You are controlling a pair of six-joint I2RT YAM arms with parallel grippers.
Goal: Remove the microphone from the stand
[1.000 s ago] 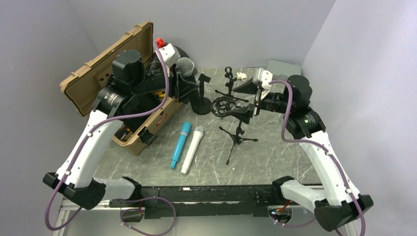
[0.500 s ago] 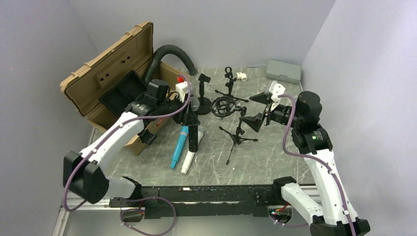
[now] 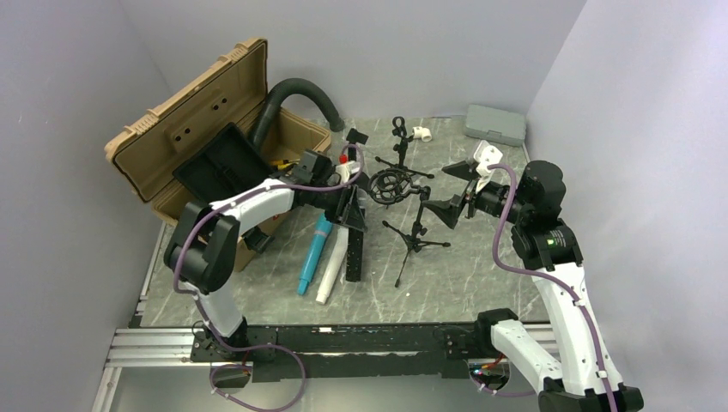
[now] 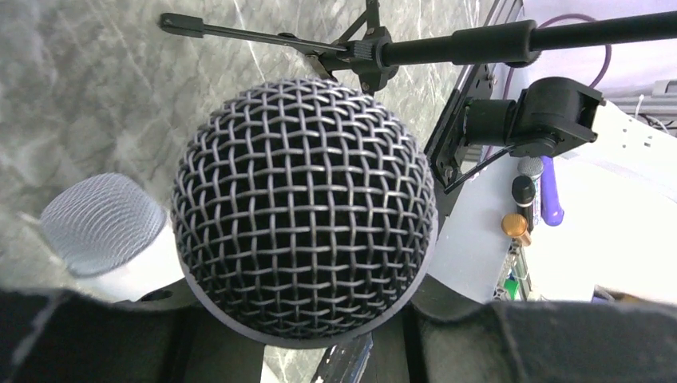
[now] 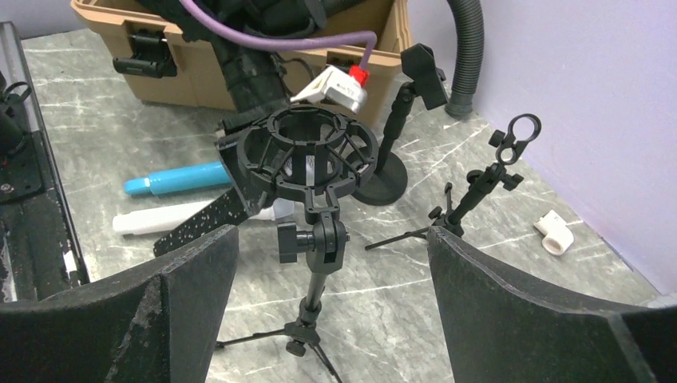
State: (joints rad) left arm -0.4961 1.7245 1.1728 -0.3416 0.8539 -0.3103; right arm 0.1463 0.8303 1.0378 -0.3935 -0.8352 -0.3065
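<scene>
The left gripper's (image 3: 348, 206) jaws were clamped on the mic (image 4: 303, 207), which was clear of the stand (image 5: 319, 239) and slanted down beside the white mic (image 3: 333, 268) in the middle of the counter (image 3: 481, 275), seemingly for laying down. The right gripper's (image 3: 452, 190) jaws stood apart, facing the empty stand.

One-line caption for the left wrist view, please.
Black mesh-headed microphone gripped between the left fingers, beside a white microphone lying on the marble table.

No legible lettering, brand, number or sign anywhere: none readable on the tan case (image 3: 197, 94), the microphone (image 4: 303, 211), the round-base stand (image 5: 382, 185) or the grey box (image 3: 496, 124).
</scene>
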